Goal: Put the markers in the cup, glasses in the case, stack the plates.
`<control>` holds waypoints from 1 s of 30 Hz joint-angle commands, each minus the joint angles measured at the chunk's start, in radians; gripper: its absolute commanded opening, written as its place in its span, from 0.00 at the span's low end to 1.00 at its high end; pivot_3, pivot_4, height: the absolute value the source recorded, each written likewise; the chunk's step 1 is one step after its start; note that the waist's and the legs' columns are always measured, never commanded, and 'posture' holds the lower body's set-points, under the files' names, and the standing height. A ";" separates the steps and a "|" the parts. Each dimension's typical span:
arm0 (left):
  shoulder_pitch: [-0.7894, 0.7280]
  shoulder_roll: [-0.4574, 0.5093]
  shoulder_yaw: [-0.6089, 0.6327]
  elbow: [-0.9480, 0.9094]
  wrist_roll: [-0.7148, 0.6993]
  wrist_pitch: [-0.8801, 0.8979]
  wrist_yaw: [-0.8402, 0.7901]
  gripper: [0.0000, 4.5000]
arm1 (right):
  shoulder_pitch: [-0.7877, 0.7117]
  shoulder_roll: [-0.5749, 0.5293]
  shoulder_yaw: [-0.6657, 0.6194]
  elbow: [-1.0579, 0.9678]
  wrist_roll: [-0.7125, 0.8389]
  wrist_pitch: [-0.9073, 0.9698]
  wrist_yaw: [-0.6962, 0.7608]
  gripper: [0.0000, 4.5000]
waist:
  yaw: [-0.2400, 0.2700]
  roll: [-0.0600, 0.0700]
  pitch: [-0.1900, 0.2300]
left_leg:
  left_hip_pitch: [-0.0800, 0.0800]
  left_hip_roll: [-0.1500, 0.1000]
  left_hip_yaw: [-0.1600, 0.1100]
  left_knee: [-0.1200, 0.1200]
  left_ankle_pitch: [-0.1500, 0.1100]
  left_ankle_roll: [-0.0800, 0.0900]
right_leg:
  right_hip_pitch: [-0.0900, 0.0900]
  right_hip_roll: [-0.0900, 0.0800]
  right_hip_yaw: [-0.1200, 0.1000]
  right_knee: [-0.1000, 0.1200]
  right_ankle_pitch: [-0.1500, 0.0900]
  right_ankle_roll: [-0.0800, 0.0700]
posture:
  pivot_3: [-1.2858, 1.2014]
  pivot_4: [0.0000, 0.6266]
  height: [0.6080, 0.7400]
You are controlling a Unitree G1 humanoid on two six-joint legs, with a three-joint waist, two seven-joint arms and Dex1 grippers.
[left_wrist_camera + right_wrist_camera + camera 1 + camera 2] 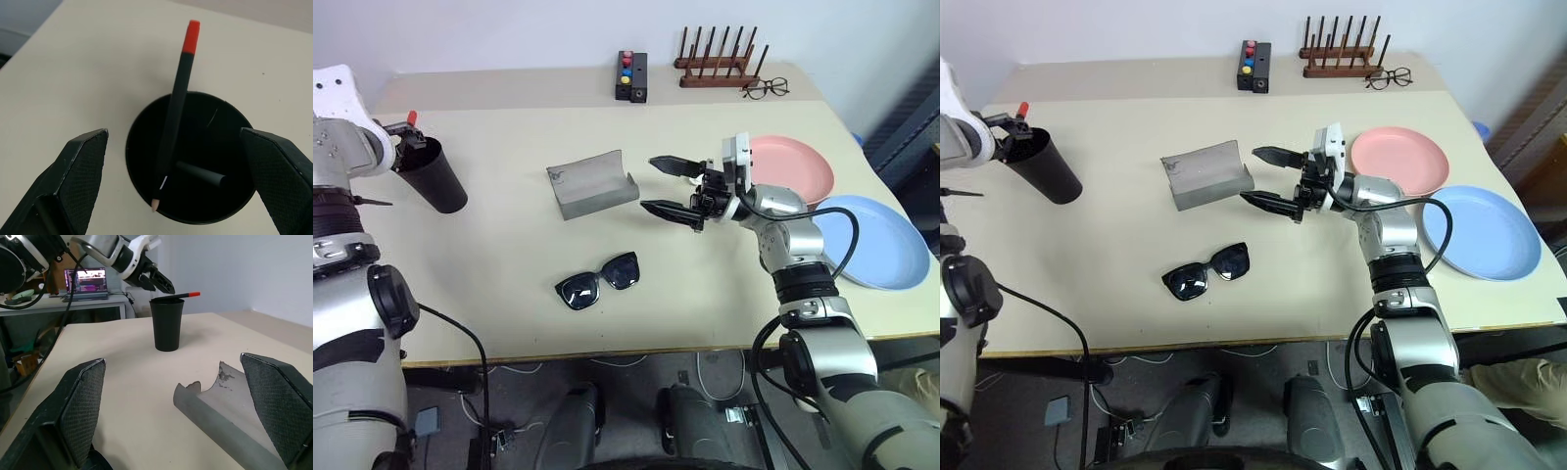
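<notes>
Sunglasses (598, 280) nearest me, loose on table (509, 255), six o'clock of open case (592, 183). My right gripper (674, 189) spread, empty, beside case. Left gripper (181, 166) spread over cup (434, 174); red-ended pencil (173, 122) leaning inside. Risk: withdrawing left could clip pencil, tip cup.

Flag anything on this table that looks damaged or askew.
The grey case lies open with a ragged, chipped edge at one corner, seen in the right wrist view. The red-ended pencil leans slanted in the black cup, red end poking past the rim. Nothing is spilled.
</notes>
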 commanded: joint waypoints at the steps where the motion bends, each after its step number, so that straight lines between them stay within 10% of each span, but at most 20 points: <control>1: -0.053 0.002 -0.006 0.012 0.022 -0.029 -0.010 0.98 | -0.022 -0.001 -0.010 -0.024 0.013 -0.015 0.003 1.00 | 0.000 0.000 0.000 | 0.000 0.000 0.000 0.000 0.000 0.000 | 0.000 0.000 0.000 0.000 0.000 0.000 | 0.52 0.24 1.00; 23: -0.098 -0.015 -0.016 0.076 0.075 -0.051 -0.053 0.98 | 0.005 -0.013 -0.016 -0.065 0.018 0.007 -0.013 1.00 | -0.002 0.000 0.000 | 0.000 0.000 0.000 0.000 0.000 0.000 | 0.000 0.000 0.000 0.000 0.000 0.000 | 0.52 0.24 1.00; 27: -0.095 -0.013 -0.014 0.069 0.077 -0.049 -0.049 0.71 | 0.005 -0.013 -0.016 -0.064 0.017 0.008 -0.014 1.00 | -0.001 0.000 0.000 | 0.000 0.000 0.000 0.000 0.000 0.000 | 0.000 0.000 0.000 0.000 0.000 0.000 | 0.52 0.24 1.00; 30: -0.093 -0.011 -0.011 0.062 0.078 -0.046 -0.045 0.71 | 0.005 -0.012 -0.015 -0.064 0.017 0.008 -0.015 1.00 | -0.002 0.000 0.000 | 0.000 0.000 0.000 0.000 0.000 0.000 | 0.000 0.000 0.000 0.000 0.000 0.000 | 0.52 0.24 1.00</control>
